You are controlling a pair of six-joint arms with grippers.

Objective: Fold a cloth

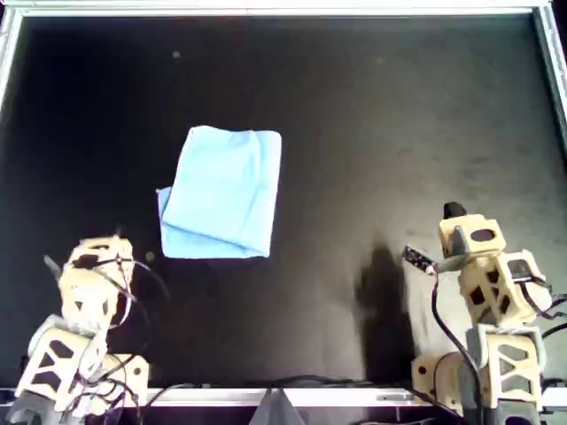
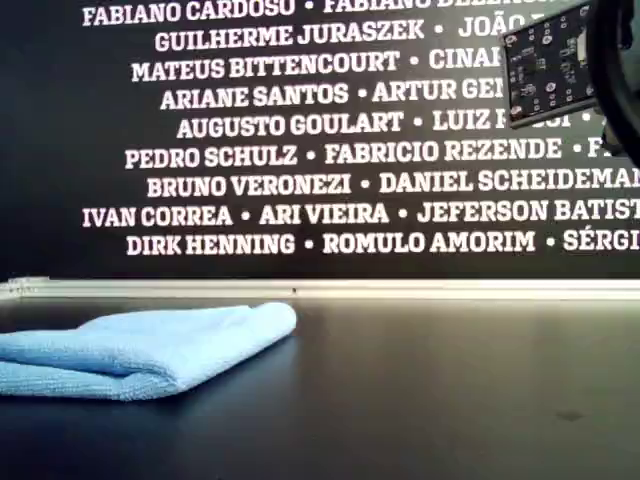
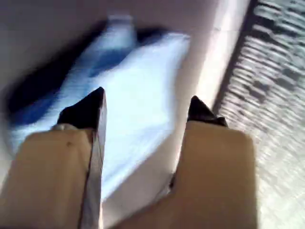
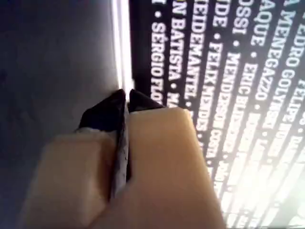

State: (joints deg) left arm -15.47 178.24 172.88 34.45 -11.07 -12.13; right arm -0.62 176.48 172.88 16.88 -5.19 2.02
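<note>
The light blue cloth (image 1: 226,190) lies folded into a thick rectangle on the black table, left of centre in the overhead view. In the exterior view it (image 2: 150,350) sits at the left, its rounded fold facing right. My first gripper (image 3: 147,102) is open and empty, raised and apart from the cloth (image 3: 138,95), which shows blurred ahead of its jaws. In the overhead view this gripper (image 1: 106,243) is at the lower left, short of the cloth's near corner. My second gripper (image 4: 127,98) is shut and empty. It (image 1: 454,212) is at the lower right, far from the cloth.
A metal rim (image 1: 266,9) runs along the table's far edge and also shows in the exterior view (image 2: 320,288). Behind it stands a black wall with white names (image 2: 300,150). A small circuit board (image 2: 545,65) hangs at the exterior view's upper right. Cables trail by both arm bases.
</note>
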